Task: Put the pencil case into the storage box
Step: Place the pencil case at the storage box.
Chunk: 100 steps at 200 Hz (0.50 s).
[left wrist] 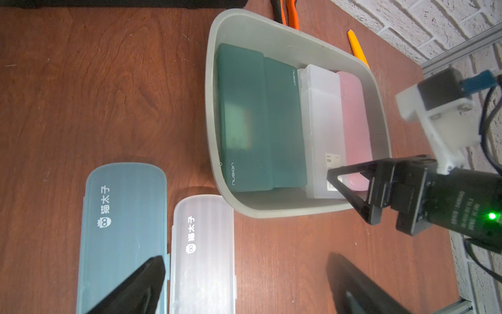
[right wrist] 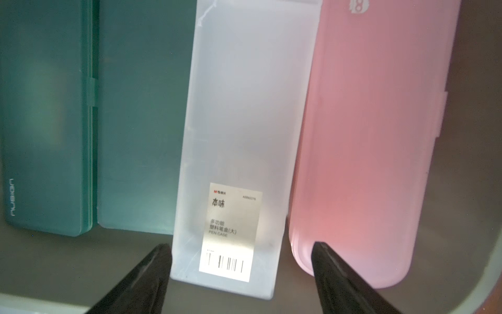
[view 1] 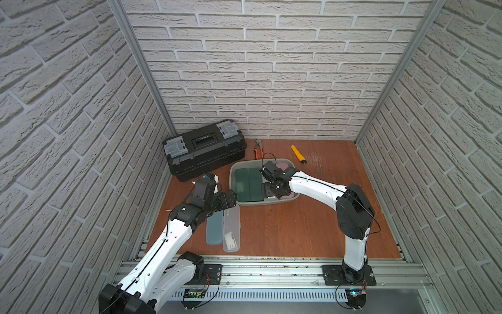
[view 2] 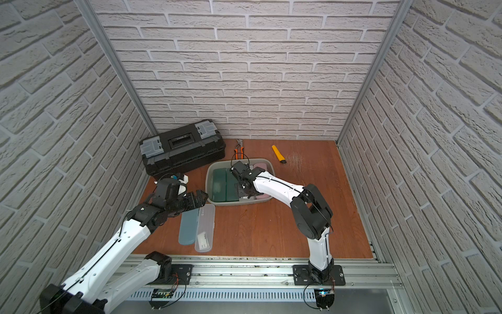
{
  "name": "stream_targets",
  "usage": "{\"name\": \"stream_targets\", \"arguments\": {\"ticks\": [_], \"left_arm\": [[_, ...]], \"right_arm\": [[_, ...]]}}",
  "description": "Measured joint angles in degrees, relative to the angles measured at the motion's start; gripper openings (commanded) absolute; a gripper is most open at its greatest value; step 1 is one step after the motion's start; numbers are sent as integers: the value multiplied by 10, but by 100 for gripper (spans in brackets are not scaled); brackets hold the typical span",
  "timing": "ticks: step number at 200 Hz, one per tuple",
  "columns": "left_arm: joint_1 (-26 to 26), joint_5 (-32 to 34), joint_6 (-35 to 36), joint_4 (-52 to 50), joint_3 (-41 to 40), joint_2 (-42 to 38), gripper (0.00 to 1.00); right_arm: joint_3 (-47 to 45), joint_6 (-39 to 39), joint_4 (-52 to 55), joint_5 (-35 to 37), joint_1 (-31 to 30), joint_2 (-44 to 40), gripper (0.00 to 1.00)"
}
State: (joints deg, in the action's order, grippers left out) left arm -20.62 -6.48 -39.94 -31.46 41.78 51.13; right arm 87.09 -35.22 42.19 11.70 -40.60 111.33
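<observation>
Snag risk is being flagged: frosted pencil case [right wrist: 239,122] is being left flat in storage box [left wrist: 271,209] between green case [right wrist: 135,122] and pink case [right wrist: 366,136], right gripper [right wrist: 241,244] being held astride it, jaws spread and empty, so either neighbour could be clipped on withdrawal.

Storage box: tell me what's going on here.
The right pincer hangs open over the storage box, its fingers either side of a frosted white pencil case that lies flat between two green cases and a pink case. The left pincer is open above a blue case and a clear case on the table, neither yet grasped.
</observation>
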Motion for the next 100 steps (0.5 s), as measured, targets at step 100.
{"name": "stream_targets", "arguments": {"ticks": [100], "left_arm": [[-20,10,-45,-24,-88,-51,98]], "right_arm": [[77,60,20,20,12,-11,79]]}}
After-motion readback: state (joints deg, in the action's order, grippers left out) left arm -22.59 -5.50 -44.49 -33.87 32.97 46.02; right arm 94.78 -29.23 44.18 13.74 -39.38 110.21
